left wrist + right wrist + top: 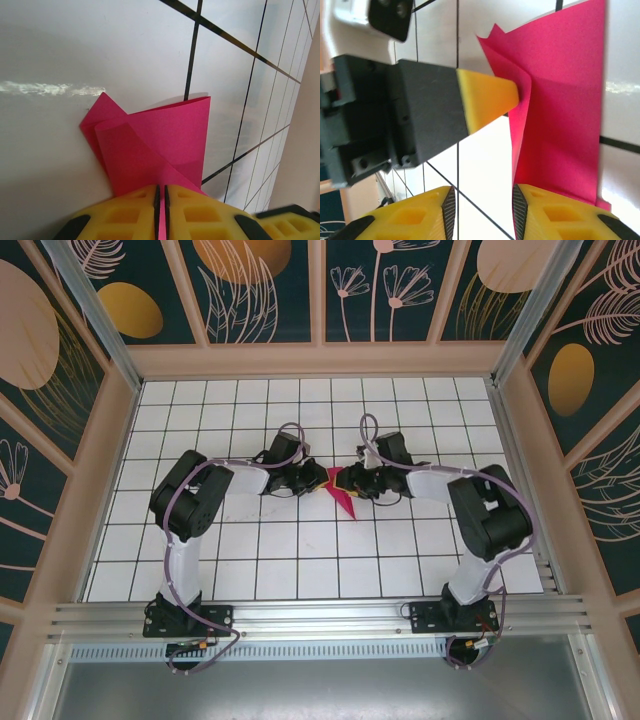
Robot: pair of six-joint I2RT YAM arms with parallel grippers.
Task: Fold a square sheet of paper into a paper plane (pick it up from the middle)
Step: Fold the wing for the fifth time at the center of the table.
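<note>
Here, my left gripper [161,192] is clamped on the magenta sheet of paper [160,145]. Its two yellow fingers are pressed together, with a thin pink edge showing between them. The sheet is partly folded: in the left wrist view a loose flap curls upward and a pointed corner pokes out to one side. It sits at the middle of the white gridded table [300,560], between my two grippers, with one tip pointing toward the near edge. My right gripper [482,197] meets it from the right with its fingers spread apart. Bare table shows in the gap, and the paper lies against the inner edge of one finger. A pale smear [50,89] marks the table just beside the paper. Flower-patterned walls [260,290] enclose the table at the far side, left and right.
</note>
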